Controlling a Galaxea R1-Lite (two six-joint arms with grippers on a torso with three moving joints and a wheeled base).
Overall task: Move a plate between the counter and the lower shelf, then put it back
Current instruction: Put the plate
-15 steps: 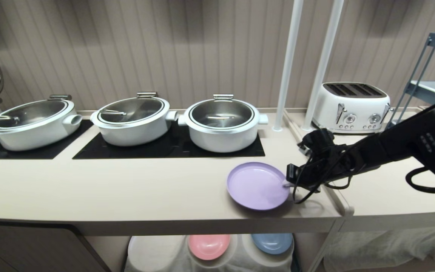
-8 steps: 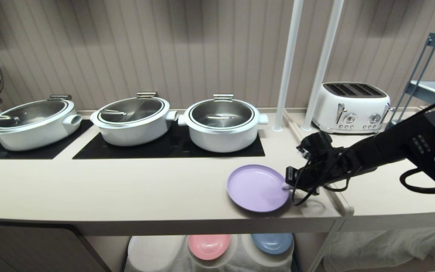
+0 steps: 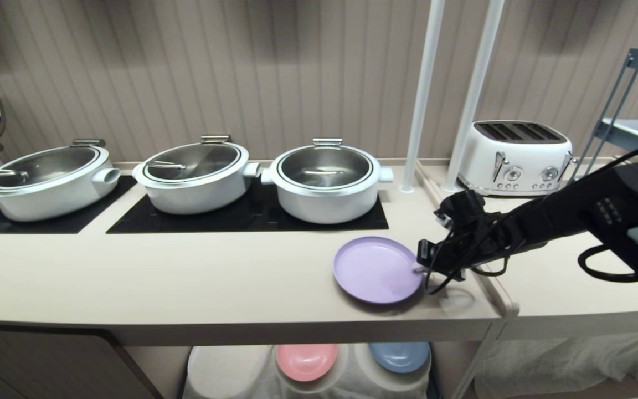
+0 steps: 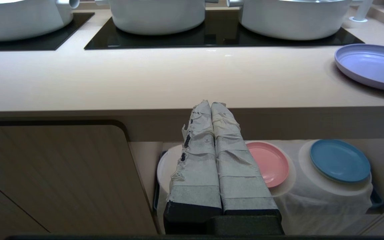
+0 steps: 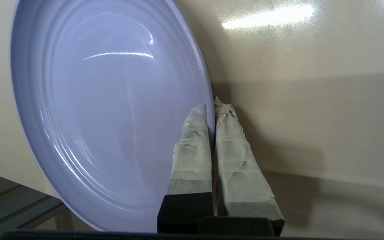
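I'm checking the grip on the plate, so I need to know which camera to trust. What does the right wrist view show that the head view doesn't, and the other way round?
Only the right wrist view shows the right gripper close up, its fingers shut on the rim of the lilac plate, one above and one below.

Only the head view shows the three white pots, the toaster, and the pink plate and blue plate on the lower shelf.

Both show the plate and the beige counter.

Colours on and under your counter

You have a lilac plate (image 3: 377, 270) on the beige counter (image 3: 186, 266), white pots (image 3: 327, 180) on black hobs (image 3: 241, 219), and pink (image 3: 305, 361) and blue (image 3: 399, 354) plates below.
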